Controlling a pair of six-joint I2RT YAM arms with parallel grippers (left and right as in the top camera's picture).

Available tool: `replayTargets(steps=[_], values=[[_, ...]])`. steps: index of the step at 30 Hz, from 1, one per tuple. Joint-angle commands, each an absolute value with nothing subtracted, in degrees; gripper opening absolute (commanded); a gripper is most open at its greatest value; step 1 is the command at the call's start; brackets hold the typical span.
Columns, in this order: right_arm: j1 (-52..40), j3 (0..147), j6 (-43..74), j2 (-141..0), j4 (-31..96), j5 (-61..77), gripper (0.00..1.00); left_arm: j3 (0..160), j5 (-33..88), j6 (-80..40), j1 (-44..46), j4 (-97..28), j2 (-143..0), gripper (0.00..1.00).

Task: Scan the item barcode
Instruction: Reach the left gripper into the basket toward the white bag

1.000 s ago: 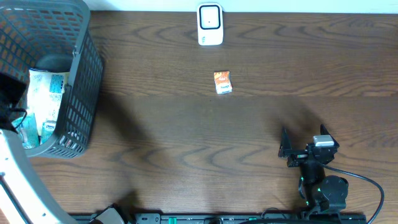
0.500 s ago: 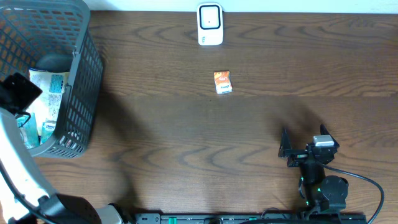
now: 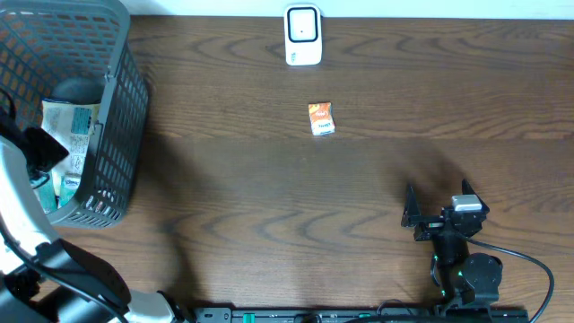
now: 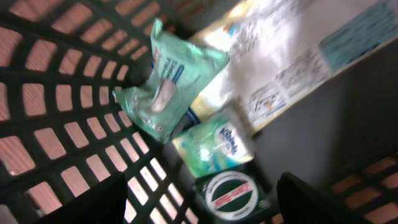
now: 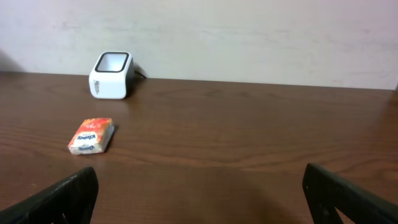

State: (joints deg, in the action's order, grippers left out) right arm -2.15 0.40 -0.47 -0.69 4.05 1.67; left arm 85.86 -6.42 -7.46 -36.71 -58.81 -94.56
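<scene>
Left tool (image 4: 208,205) hangs open and empty inside the basket (image 3: 117,135) at the worktop's far-left corner, over a green pouch (image 4: 168,87) and a dark green square packet. Right tool (image 5: 205,199) gapes empty by the near edge. Since a second ago the left arm has shifted, while the orange packet (image 3: 321,118) stays near the far-edge scanner (image 3: 303,36).

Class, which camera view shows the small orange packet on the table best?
The right wrist view: the orange packet appears largest, its printed top visible. Overhead shows the packet small, from above. The left wrist view misses it.
</scene>
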Motion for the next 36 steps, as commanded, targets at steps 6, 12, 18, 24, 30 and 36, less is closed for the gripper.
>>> replayTargets(steps=[6, 12, 18, 24, 30, 36], values=[[-1.91, 0.34, -0.47, -0.38, 4.29, 1.63, 0.99, 85.17, -8.88, 1.72, -36.95, -63.07, -99.66, 0.76], [-1.91, 0.34, -0.49, -0.38, 4.29, 1.63, 0.99, 85.17, -8.84, 1.69, -36.95, -61.28, -101.56, 0.82], [-1.91, 0.34, -0.47, -0.38, 4.29, 1.63, 0.99, 85.17, -8.86, 3.42, -36.95, -59.96, -102.30, 0.91], [-1.91, 0.34, -0.49, -0.38, 4.29, 1.65, 0.99, 85.17, -8.84, 3.44, -36.95, -56.36, -102.37, 0.91], [-1.91, 0.34, -0.49, -0.38, 4.29, 1.63, 0.99, 85.17, -7.27, 6.04, -36.95, -53.34, -102.87, 0.91], [-1.91, 0.34, -0.49, -0.38, 4.29, 1.65, 0.99, 85.17, 4.10, 13.67, -36.80, -49.95, -102.87, 0.91]])
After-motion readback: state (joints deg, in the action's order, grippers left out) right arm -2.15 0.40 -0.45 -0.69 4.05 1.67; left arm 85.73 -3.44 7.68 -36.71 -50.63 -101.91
